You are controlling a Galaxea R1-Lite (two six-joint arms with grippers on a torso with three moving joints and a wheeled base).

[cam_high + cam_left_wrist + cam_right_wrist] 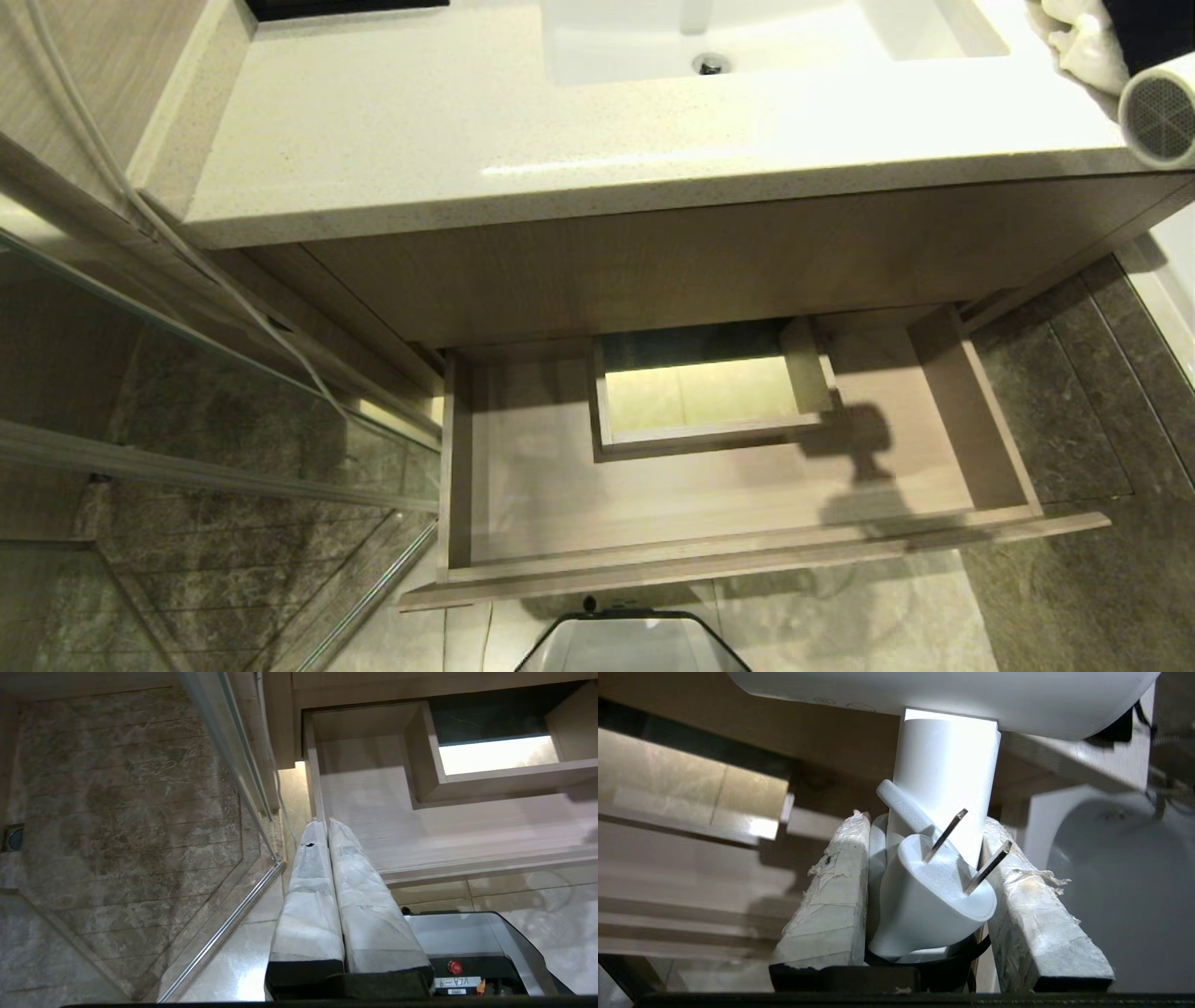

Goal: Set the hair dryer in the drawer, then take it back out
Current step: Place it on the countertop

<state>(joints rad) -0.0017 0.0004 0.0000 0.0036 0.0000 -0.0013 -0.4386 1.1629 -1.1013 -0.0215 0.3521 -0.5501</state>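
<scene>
The white hair dryer (pixel 1162 112) hangs at the far right, level with the counter's front edge, its round dark grille facing me. The right wrist view shows my right gripper (pixel 927 821) shut on its handle (pixel 945 765), with the bundled cord and plug (pixel 934 891) pressed between the fingers. The wood-grain drawer (pixel 738 560) stands pulled out below the counter with nothing inside; its boxed cut-out (pixel 709 434) sits at the back centre. The dryer is above and to the right of the drawer. My left gripper (pixel 323 822) is shut and parked out of the head view.
A pale stone counter (pixel 467 140) with a white sink (pixel 747 37) overhangs the drawer. A white towel (pixel 1083 37) lies at its right end. A glass shower door (pixel 187 373) stands to the left. My base (pixel 635 644) is just before the drawer front.
</scene>
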